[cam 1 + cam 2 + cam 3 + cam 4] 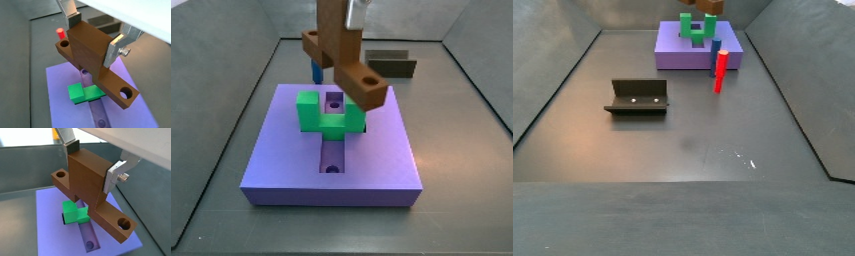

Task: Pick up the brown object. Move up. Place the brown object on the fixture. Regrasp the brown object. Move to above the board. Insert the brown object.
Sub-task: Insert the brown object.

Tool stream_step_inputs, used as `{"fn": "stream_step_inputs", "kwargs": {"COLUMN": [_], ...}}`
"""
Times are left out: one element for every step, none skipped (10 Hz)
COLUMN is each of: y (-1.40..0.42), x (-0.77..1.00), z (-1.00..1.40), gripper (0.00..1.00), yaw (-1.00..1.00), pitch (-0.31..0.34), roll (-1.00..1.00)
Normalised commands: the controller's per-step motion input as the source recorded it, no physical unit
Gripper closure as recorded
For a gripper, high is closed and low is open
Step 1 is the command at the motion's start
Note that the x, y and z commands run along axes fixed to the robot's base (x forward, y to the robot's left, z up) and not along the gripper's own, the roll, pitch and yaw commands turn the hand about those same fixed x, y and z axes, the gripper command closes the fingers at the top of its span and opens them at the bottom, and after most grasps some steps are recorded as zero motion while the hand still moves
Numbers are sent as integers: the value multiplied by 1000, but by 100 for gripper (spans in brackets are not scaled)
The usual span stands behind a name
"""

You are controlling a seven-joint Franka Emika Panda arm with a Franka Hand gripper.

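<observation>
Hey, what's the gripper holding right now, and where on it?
The gripper holds the brown object by its upper bar end, above the board.

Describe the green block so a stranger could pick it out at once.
Find the board, the large flat lavender-purple block at one end of the grey floor. The green block sits on top of it, straddling the board's central slot, directly under the brown object held in the gripper. It is the only green, U-shaped piece; the fixture is dark and stands on the floor, apart from the board.
</observation>
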Motion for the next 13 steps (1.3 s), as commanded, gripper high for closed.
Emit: {"fn": "stream_step_inputs", "kwargs": {"y": [-100,-51,-3,-57,-140,-123,-140,-157,-203,-74,0,0,3], "x": [0,0,0,0,40,0,-29,-186,-369,-234,-29,0,57], "z": [0,49,103,9,0,0,0,0,-114,-363,-397,-371,-297], "gripper": [100,100,100,100,100,100,100,100,100,100,100,100,100], "yaw": [-1000,-1000,-1000,-937,-800,-829,-717,-571,-371,9,186,217,277], "pitch": [0,-37,-70,-97,-194,-177,-156,-194,-234,-189,-143,-139,-116], "roll": [0,-29,-109,-159,-101,39,124,189,310,216,0,-126,-273]}}
